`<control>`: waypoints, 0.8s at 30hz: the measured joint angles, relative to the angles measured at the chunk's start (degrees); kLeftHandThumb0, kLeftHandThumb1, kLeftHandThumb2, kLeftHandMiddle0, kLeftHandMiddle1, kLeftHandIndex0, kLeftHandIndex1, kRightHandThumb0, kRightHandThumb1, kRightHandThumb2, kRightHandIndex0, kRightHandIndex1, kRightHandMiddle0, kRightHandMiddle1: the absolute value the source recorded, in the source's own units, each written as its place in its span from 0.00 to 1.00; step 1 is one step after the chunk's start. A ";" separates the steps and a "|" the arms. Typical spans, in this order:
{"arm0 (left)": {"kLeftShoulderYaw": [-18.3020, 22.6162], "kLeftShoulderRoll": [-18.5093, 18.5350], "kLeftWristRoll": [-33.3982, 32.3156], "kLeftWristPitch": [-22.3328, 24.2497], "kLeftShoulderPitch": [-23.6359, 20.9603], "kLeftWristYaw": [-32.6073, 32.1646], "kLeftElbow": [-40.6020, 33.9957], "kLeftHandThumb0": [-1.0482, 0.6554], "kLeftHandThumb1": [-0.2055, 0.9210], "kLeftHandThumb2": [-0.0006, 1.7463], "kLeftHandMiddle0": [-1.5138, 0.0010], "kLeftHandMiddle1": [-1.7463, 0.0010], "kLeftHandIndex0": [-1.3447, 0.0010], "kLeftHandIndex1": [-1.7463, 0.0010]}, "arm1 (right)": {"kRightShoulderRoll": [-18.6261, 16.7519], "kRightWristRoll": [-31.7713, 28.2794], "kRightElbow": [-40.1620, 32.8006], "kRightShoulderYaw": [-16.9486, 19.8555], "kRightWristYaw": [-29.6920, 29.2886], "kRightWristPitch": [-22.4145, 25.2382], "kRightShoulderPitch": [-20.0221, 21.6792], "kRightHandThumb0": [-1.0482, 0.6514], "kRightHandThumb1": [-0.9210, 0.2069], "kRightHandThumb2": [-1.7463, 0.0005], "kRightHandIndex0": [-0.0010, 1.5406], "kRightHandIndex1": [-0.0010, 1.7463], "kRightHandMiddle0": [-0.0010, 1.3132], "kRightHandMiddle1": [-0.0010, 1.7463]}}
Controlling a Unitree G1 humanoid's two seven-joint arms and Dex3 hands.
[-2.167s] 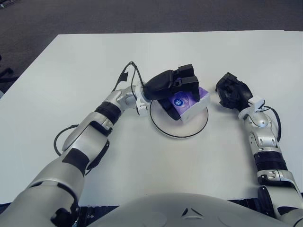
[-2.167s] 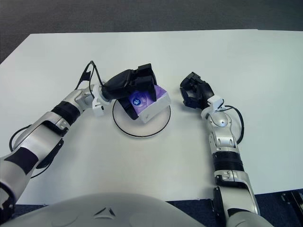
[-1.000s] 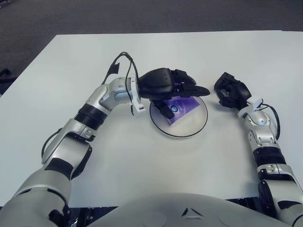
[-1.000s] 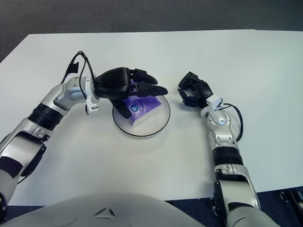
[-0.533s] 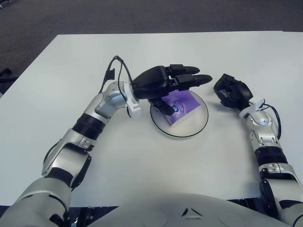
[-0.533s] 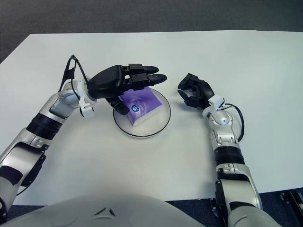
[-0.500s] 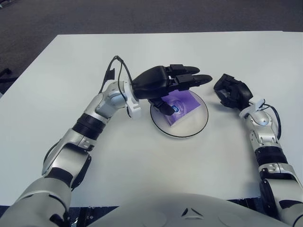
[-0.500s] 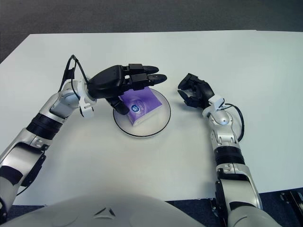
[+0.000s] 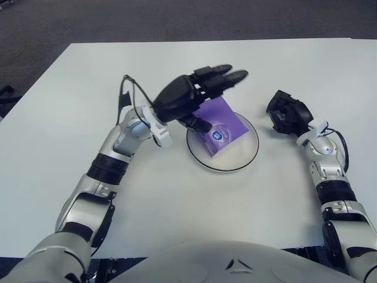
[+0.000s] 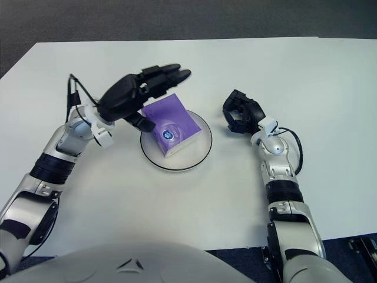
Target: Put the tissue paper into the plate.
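Observation:
A purple tissue packet (image 9: 219, 126) lies flat in the round plate (image 9: 244, 158) with a dark rim, at the table's middle. My left hand (image 9: 194, 94) hovers above the plate's left rear edge, raised off the packet, fingers spread and empty. My right hand (image 9: 287, 113) rests to the right of the plate, apart from it, fingers curled and holding nothing.
The white table (image 9: 188, 194) carries the plate and both arms. Its far edge meets dark carpet (image 9: 177, 20) at the back. A black cable (image 9: 126, 94) loops off my left wrist.
My left hand has let go of the packet, opened, and lifted up and back to the left. The packet now lies mostly uncovered in the plate. The right hand has not moved.

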State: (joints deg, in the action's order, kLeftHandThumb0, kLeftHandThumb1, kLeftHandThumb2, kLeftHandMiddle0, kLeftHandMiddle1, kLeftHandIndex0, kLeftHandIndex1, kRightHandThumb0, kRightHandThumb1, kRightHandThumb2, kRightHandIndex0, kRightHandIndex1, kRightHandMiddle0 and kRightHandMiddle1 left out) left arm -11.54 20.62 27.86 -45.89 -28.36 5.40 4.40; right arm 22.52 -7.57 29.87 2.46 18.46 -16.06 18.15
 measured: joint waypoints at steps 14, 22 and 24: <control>5.59 -2.15 -5.54 4.63 5.48 -3.07 -4.10 0.03 1.00 0.56 0.61 0.99 0.50 0.94 | -0.03 0.11 -1.13 -0.18 -0.80 0.41 -0.64 0.39 0.25 0.49 0.54 1.00 0.29 1.00; 9.68 -3.28 -1.65 9.67 7.38 -8.80 -2.83 0.06 1.00 0.55 0.46 0.86 0.46 0.94 | -0.07 0.13 -1.95 -0.35 -1.26 0.95 -0.95 0.39 0.24 0.50 0.54 1.00 0.28 1.00; 10.57 -2.26 -0.20 8.68 6.72 -11.28 0.28 0.08 1.00 0.54 0.51 0.65 0.47 0.86 | -0.07 0.13 -2.25 -0.37 -1.30 1.12 -1.10 0.39 0.24 0.50 0.54 1.00 0.28 1.00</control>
State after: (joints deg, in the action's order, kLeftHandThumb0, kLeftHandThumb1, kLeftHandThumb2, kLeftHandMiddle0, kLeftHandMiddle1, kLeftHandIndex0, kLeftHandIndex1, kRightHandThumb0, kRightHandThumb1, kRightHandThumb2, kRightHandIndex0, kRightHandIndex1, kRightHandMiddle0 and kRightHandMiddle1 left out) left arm -0.97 18.36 27.66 -37.20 -21.65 -5.88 4.68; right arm 22.45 -7.44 27.62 2.09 17.16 -14.95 17.04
